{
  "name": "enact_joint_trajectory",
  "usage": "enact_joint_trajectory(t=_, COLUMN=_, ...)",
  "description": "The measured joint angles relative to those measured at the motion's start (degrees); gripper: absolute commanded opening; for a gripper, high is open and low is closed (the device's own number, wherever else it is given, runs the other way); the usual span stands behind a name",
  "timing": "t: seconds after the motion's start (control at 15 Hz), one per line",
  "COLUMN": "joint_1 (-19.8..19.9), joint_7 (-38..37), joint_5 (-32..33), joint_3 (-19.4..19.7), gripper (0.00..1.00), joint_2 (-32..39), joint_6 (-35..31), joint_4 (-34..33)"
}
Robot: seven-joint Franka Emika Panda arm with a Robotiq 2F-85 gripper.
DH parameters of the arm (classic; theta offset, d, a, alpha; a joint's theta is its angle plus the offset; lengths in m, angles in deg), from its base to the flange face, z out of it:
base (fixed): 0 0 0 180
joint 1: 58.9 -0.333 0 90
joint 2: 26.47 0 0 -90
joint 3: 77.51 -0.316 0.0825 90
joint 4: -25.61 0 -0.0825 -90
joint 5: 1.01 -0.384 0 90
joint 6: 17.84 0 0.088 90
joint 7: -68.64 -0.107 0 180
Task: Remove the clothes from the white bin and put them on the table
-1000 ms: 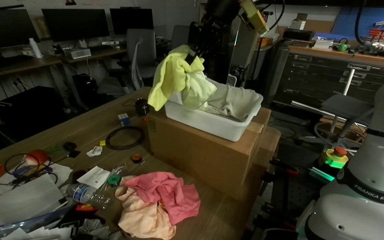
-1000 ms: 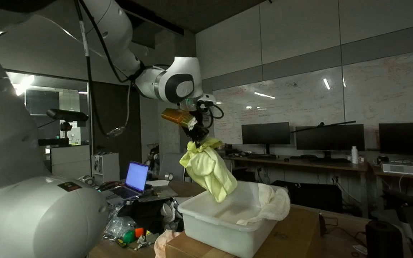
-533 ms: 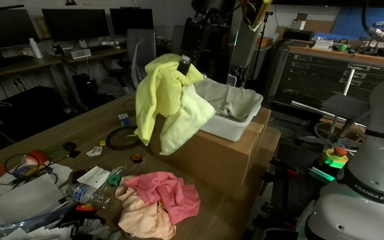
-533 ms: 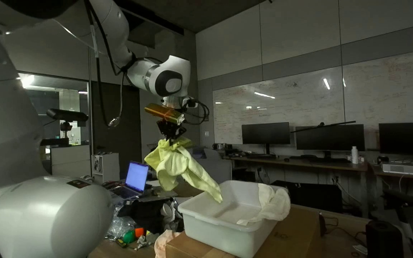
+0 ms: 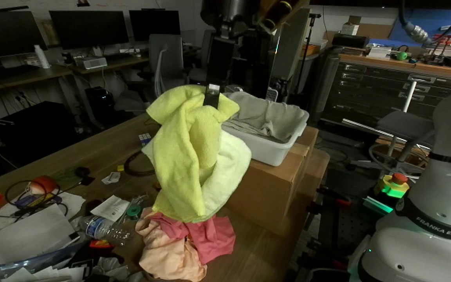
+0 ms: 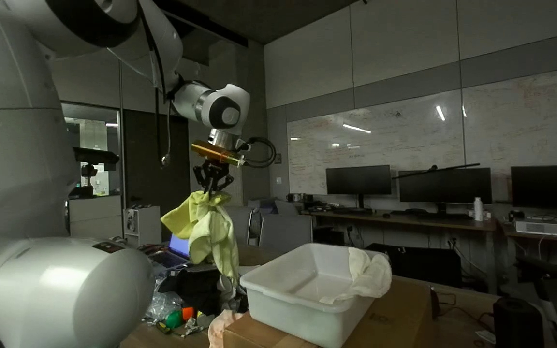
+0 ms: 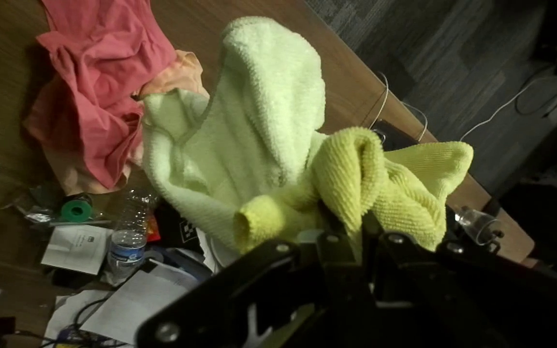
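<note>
My gripper (image 5: pixel 211 96) is shut on a yellow cloth (image 5: pixel 178 152), which hangs down in front of the white bin (image 5: pixel 266 150). The cloth and gripper also show in the other view from outside, where the cloth (image 6: pixel 213 232) hangs left of the bin (image 6: pixel 298 309). In the wrist view the fingers (image 7: pixel 351 220) pinch the yellow cloth (image 7: pixel 259 116). A pale cloth (image 5: pixel 268 113) lies in the bin and over its rim (image 6: pixel 373 278). A pink cloth (image 5: pixel 215 243) and a peach cloth (image 5: pixel 166 256) lie on the table (image 5: pixel 257 256), partly behind the yellow cloth.
The bin stands on a cardboard box (image 5: pixel 264 192). A plastic bottle (image 5: pixel 106 231), papers (image 5: pixel 29 227), a black cable coil (image 5: pixel 133 166) and a puzzle cube (image 5: pixel 145 139) lie on the table. A laptop (image 6: pixel 179 245) stands farther along.
My gripper has carried the yellow cloth out from above the bin to beside it, lower in view and over the pink and peach cloths' side. The pale, pink and peach cloths have not moved.
</note>
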Motion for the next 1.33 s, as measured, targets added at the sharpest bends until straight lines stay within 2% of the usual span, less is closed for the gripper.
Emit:
enact_joint_trajectory(t=0.2, joint_1=0.5, joint_7=-0.4, joint_5=1.3, joint_3=-1.9, gripper=0.06, joint_2=3.3, joint_6=0.1, joint_4=-3.4)
enact_joint_trajectory(t=0.4, joint_1=1.7, joint_7=-4.5, joint_5=4.3, joint_3=-3.9, gripper=0.06, joint_2=5.6, joint_6=-6.8, joint_4=-4.7)
enact_joint_trajectory(t=0.47, joint_1=2.1, joint_7=-6.3, joint_5=5.5, joint_3=-4.4, gripper=0.36, joint_2=6.1, joint_6=-10.0, joint_4=-4.7)
enact_joint_trajectory(t=0.6, joint_1=3.0, joint_7=-10.5, joint_5=8.8, joint_3=-5.0, gripper=0.44, joint_2=7.1, joint_6=-15.7, joint_4=-4.6)
enact_joint_trajectory(t=0.73, joint_1=4.1, joint_7=-15.0, joint_5=14.7, joint_3=-5.4, gripper=0.6, joint_2=7.8, joint_6=-19.7, joint_4=-4.2)
enact_joint_trajectory(t=1.07, joint_1=7.6, joint_7=-28.2, joint_5=32.0, joint_3=-5.4, gripper=0.97, joint_2=7.9, joint_6=-22.0, joint_4=-1.6)
enact_joint_trajectory(t=1.2, joint_1=9.5, joint_7=-33.8, joint_5=37.3, joint_3=-5.2, gripper=1.0, joint_2=7.8, joint_6=-21.7, joint_4=-0.1)
enact_joint_trajectory(t=1.33, joint_1=11.4, joint_7=-37.1, joint_5=38.9, joint_3=-4.6, gripper=1.0, joint_2=7.7, joint_6=-20.7, joint_4=1.3)
